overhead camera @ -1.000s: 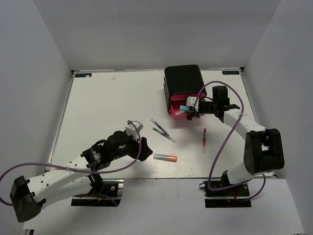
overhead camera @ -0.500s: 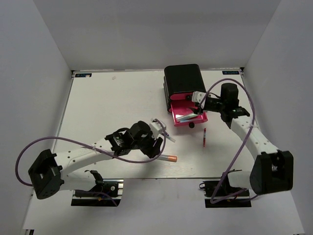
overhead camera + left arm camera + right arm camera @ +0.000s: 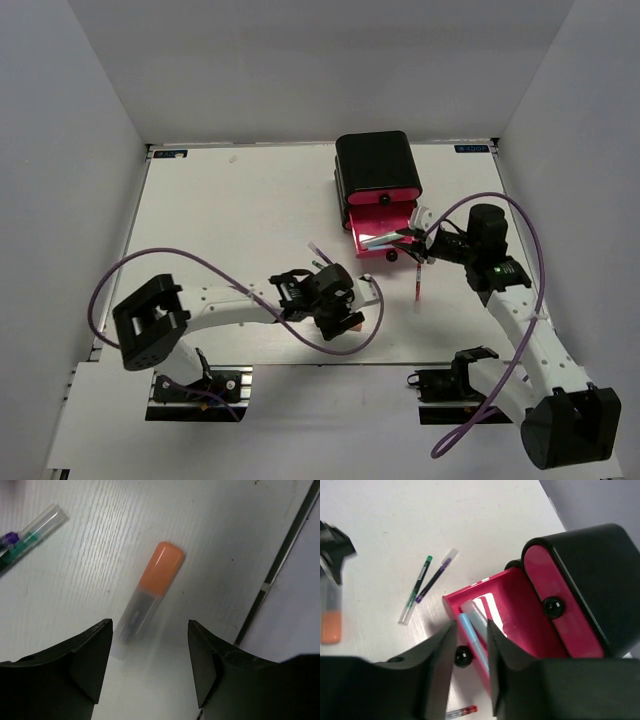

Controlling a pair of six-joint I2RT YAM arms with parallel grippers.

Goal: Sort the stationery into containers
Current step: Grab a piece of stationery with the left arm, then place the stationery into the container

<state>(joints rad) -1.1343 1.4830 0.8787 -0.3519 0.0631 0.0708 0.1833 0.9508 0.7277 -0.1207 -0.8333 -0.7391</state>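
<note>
The grey marker with the orange cap [image 3: 150, 592] lies flat on the white table. My left gripper [image 3: 150, 627] hangs open just over its grey end, not touching it; from above the marker [image 3: 352, 322] is mostly under the gripper [image 3: 345, 312]. The black case [image 3: 375, 165] has its bottom pink drawer [image 3: 520, 625] pulled out, with a light blue marker [image 3: 470, 632] and a pale one inside. My right gripper [image 3: 470, 627] hovers above the drawer's front and knob [image 3: 462, 656], jaws narrowly apart, holding nothing. Green [image 3: 415, 595] and purple [image 3: 435, 577] pens lie side by side; a red pen [image 3: 418, 280] lies in front of the drawer.
The upper pink drawer is closed. The table's near edge [image 3: 280, 565] runs close to the orange-capped marker. White walls enclose the table on three sides. The left arm's purple cable [image 3: 200, 262] loops over the table's left half.
My left arm swung right and came down over the orange-capped marker. My right gripper left the light blue marker in the drawer, pulled back toward the near right, and its jaws narrowed.
</note>
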